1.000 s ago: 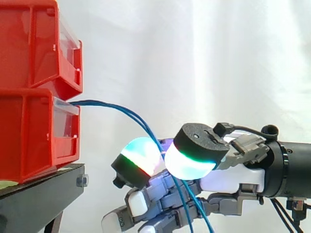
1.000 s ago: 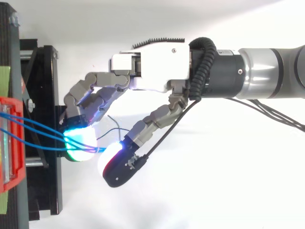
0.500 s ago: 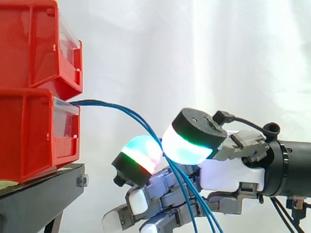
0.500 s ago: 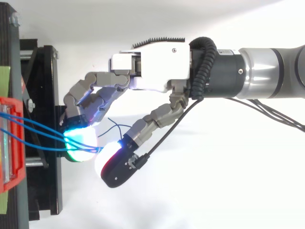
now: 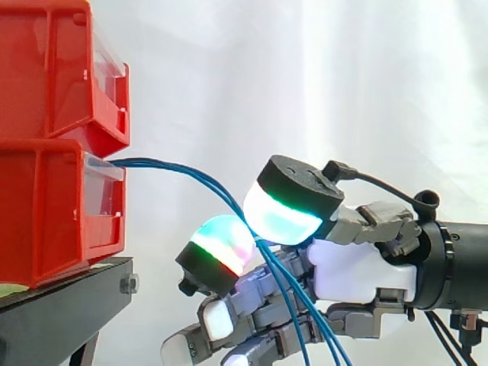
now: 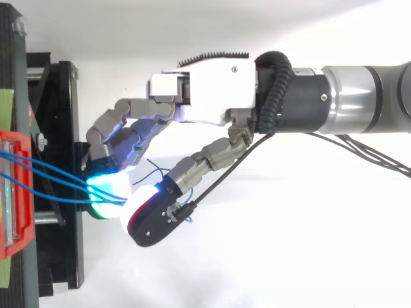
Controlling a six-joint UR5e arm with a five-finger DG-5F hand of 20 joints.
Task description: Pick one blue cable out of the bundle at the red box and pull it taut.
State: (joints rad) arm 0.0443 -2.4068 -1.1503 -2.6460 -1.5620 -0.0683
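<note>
Hand (image 5: 358, 267) clamped: thumb pad (image 5: 282, 217) meets a curled finger's pad (image 5: 221, 240), blue cables (image 5: 191, 169) pinched between them. Side view: the strands hang on below the pinch, across the palm. Top view: three strands fan apart ahead of the fingertips, arcing to the red box (image 5: 53, 206) on the black stand (image 5: 61, 305) beyond the hand; white curtain (image 5: 305, 91) behind
</note>
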